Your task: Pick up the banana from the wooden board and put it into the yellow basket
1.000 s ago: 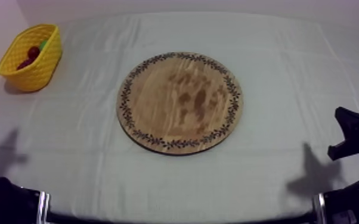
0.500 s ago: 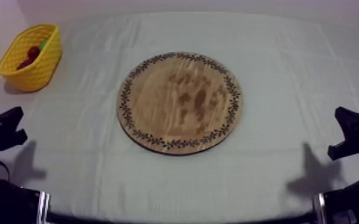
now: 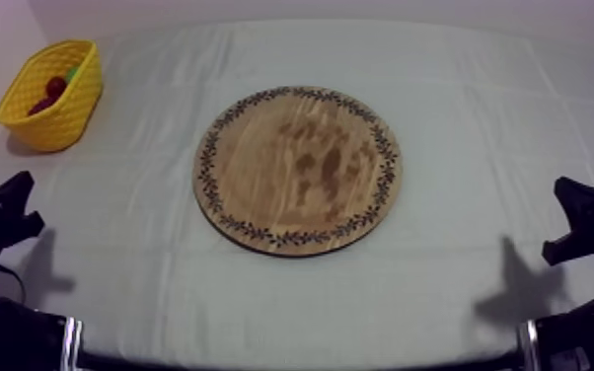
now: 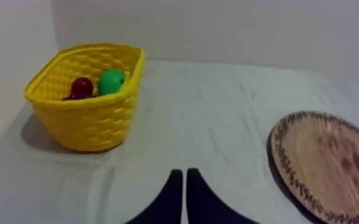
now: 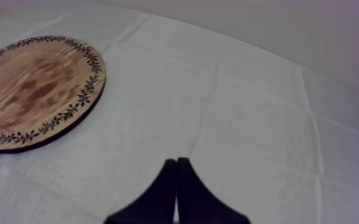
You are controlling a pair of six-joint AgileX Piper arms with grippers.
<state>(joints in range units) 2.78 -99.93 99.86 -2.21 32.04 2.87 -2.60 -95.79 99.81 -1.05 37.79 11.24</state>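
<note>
The wooden board [image 3: 298,170] lay bare; the yellow basket [image 3: 59,123], at its 10 o'clock, held a small red fruit [image 4: 82,86] and a green pear [image 4: 111,81]; whether the banana lay beneath them I could not tell. The left gripper [image 4: 183,177] at 8 o'clock and the right gripper [image 5: 176,162] at 4 o'clock were each pinched to a narrow wedge, gripping nothing. In my judgement no grasp was called for; parking both arms low served best

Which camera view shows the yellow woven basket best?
Left wrist view: the yellow woven basket is near, a small red fruit and a green fruit inside. Top view: small, far. Right wrist view: a yellow sliver.
</note>
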